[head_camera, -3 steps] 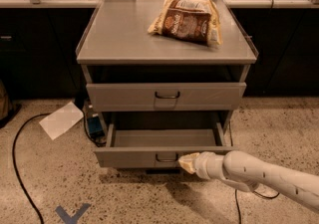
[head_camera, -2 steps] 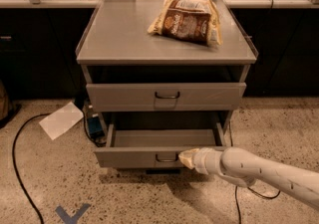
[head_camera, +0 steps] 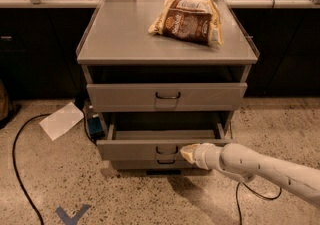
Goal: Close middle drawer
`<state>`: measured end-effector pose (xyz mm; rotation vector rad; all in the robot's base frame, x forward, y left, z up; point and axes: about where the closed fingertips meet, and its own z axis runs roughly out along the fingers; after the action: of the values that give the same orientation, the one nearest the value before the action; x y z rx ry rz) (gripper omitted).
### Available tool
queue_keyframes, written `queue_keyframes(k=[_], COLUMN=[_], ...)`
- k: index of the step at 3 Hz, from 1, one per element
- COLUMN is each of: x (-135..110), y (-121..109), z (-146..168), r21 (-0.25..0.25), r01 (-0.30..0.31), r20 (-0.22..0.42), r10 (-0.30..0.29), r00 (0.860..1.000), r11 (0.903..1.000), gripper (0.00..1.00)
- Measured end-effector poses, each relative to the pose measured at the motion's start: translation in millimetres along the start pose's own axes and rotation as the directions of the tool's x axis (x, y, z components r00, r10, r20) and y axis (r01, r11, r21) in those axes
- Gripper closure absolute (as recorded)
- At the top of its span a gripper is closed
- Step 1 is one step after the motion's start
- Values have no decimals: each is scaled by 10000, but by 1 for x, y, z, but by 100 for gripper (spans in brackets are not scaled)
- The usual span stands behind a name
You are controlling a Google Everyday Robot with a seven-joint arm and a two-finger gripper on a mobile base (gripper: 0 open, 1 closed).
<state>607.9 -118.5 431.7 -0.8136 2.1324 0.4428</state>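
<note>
**Middle drawer pulled out, gripper at its front**

Your gripper [head_camera: 187,153] touches the front panel of the middle drawer [head_camera: 130,149], just right of its handle [head_camera: 166,150]. It is closed. The drawer juts out of the cabinet [head_camera: 100,44], with speckled floor [head_camera: 125,199] before it. You have three drawer fronts, one snack bag [head_camera: 187,21] on top and one paper sheet [head_camera: 61,120].

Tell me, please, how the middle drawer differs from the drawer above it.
The middle drawer is pulled out, its tray showing; the top drawer sits further back. The middle drawer's front is low, the top drawer's taller and wider. The gripper is at the middle drawer's front, not the top drawer's. Both are grey metal.
</note>
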Motion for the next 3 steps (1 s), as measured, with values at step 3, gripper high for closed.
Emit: queue_keyframes(k=[3], x=[-18], y=[-42], z=[17], r21=[314], r01=[-678], r20=[686], r10=[655], r00=[9955], r11=[9972], gripper=[100])
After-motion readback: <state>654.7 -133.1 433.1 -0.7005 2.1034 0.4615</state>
